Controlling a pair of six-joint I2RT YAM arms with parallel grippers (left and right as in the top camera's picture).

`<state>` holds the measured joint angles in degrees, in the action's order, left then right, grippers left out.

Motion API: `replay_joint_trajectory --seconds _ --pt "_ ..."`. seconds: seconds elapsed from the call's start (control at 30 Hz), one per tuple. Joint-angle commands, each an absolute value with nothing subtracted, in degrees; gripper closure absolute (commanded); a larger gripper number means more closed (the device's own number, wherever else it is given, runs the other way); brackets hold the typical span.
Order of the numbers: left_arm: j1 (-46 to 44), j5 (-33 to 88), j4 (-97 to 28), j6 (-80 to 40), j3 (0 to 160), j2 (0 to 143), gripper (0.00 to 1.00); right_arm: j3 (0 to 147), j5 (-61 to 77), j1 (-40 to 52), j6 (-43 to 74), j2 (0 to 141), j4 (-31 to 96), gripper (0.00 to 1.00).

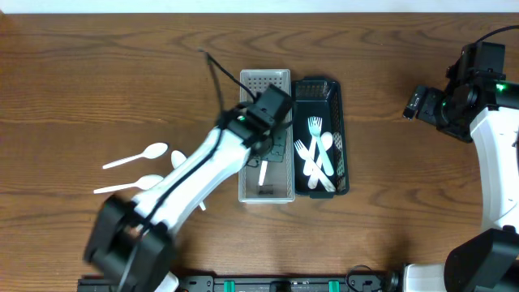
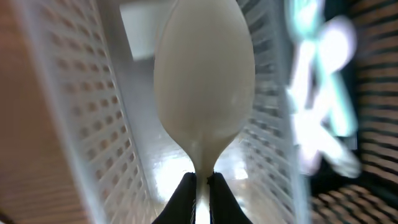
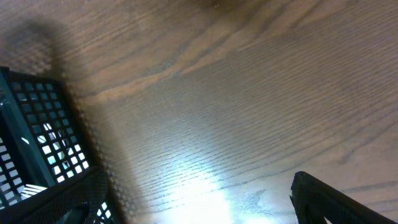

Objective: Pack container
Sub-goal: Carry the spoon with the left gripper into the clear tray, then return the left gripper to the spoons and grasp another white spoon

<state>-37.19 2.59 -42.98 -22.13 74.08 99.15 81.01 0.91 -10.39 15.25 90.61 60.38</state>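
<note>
We see the left gripper [image 2: 200,188] clamped tight on the narrow neck of a smooth, glossy white plastic spoon [image 2: 204,87]. The spoon's oval bowl sits between the walls of the white perforated basket [image 1: 265,79]. That basket's long wall touches the dark lattice basket [image 1: 340,138], which holds white forks [image 1: 315,128]. Two loose spoons [image 1: 136,157] lie on the wood-grain table [image 1: 97,73], left of the arm. The right gripper [image 1: 415,103] hovers well apart from both baskets, near the right edge; it is wide open.
</note>
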Motion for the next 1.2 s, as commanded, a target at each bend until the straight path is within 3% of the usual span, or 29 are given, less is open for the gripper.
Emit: replay_joint_trajectory --seconds 0.0,0.27,0.4,0.5,0.63,0.87,1.17 --pt "-37.10 2.17 -42.89 -23.05 73.63 102.52 0.93 80.86 1.58 -10.55 14.74 90.98 60.47 0.03" --pt "-37.10 2.09 -45.82 -14.70 78.41 98.30 0.42 80.86 1.56 -10.55 14.74 90.98 60.47 0.02" --pt "-36.93 0.49 -50.50 -13.78 81.49 92.44 0.28 80.86 1.56 -10.55 14.74 90.98 60.47 0.02" --pt "-35.99 -5.82 -54.30 -17.67 81.49 86.80 0.04 80.86 1.56 -10.55 14.74 90.98 60.42 0.02" --pt "-31.40 -14.41 -62.22 -27.51 81.10 80.77 0.02 80.86 1.56 -10.55 14.74 90.98 60.45 0.02" --pt "-17.61 -14.22 -64.62 -34.85 74.17 75.79 0.02 80.86 1.58 -10.52 14.74 90.98 60.51 0.02" --pt "-4.51 0.93 -47.00 -31.73 55.61 77.62 0.02 80.86 1.58 -10.52 14.74 90.98 60.66 0.03"
